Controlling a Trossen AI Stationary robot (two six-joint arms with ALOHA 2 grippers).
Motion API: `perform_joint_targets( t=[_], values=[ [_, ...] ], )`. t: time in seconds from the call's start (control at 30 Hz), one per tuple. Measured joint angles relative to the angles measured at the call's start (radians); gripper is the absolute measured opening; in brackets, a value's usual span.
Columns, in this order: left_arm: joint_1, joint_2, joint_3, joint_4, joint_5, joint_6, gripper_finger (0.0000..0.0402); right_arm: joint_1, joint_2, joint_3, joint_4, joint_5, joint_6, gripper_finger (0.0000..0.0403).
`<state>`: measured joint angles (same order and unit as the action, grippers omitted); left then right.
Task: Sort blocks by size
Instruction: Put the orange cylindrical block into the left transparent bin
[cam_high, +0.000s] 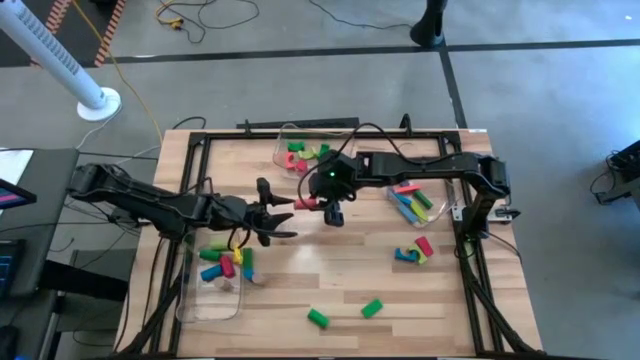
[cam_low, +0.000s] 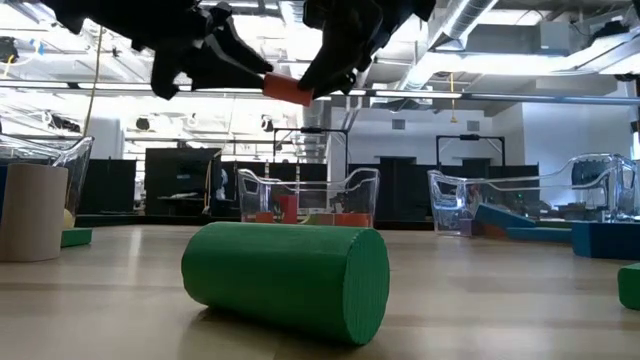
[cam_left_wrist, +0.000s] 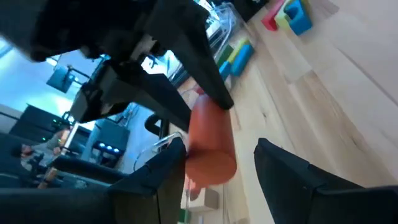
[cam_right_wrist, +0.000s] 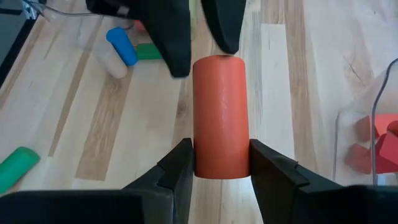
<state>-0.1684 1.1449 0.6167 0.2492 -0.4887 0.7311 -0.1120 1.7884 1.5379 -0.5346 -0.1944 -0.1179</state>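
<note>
A red-orange cylinder block (cam_high: 306, 203) hangs in the air over the table's middle, with my right gripper (cam_high: 327, 208) shut on it. My left gripper (cam_high: 288, 218) comes from the table's left and is open. Its two fingers (cam_left_wrist: 168, 171) stand on either side of the cylinder's free end (cam_left_wrist: 210, 167). In the low view the cylinder (cam_low: 288, 88) is high above the tabletop between both grippers. Loose blocks lie on the table: two green cylinders (cam_high: 318, 318) (cam_high: 371, 308) near the front, and a red, blue and yellow cluster (cam_high: 415, 250) at the right. My right gripper pinches the cylinder's curved sides (cam_right_wrist: 221, 158) between its two fingers (cam_right_wrist: 177, 171), at the end nearest the gripper. It comes slanting down from the table's right. The cylinder sticks out forward from the fingers toward my left gripper, lifted clear of the table. My left gripper has the cylinder's free end beside one finger (cam_left_wrist: 177, 155); whether they touch I cannot tell.
Three clear bins stand on the table: one at the far middle (cam_high: 300, 135) with red and green blocks, one at the near left (cam_high: 215, 300) with blue, red, yellow and green blocks, and one at the right (cam_high: 430, 190) with blue, pink and green bars.
</note>
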Motion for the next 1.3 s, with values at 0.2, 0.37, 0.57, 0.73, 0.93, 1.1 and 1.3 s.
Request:
perform_joint_targets(
  t=[0.2,0.37,0.57,0.73,0.93,1.1,1.3],
  values=[
    [-0.013,0.088,0.0,0.141,-0.066,0.081,0.0197,0.003,0.001,0.0,0.003,-0.019,0.014,0.016],
    [-0.013,0.126,0.0,0.168,-0.084,0.12,0.0203,0.011,0.001,0.0,0.0,-0.02,0.014,0.016],
    [-0.013,0.131,0.0,0.168,-0.114,0.106,0.0193,0.014,0.001,0.0,-0.003,-0.02,0.011,0.016],
    [-0.024,0.131,0.0,0.168,-0.115,0.104,0.0167,0.013,0.001,0.0,-0.003,-0.02,0.009,0.016],
    [-0.044,0.131,0.001,0.167,-0.115,0.121,0.013,0.013,0.001,0.0,-0.005,-0.02,0.006,0.016],
    [-0.046,0.131,0.001,0.167,-0.119,0.122,0.0129,0.013,0.001,0.0,-0.005,-0.02,0.012,0.017],
    [-0.048,0.131,0.001,0.161,-0.141,0.123,0.0131,0.013,0.001,0.0,-0.009,-0.019,0.013,0.0192]
  ],
)
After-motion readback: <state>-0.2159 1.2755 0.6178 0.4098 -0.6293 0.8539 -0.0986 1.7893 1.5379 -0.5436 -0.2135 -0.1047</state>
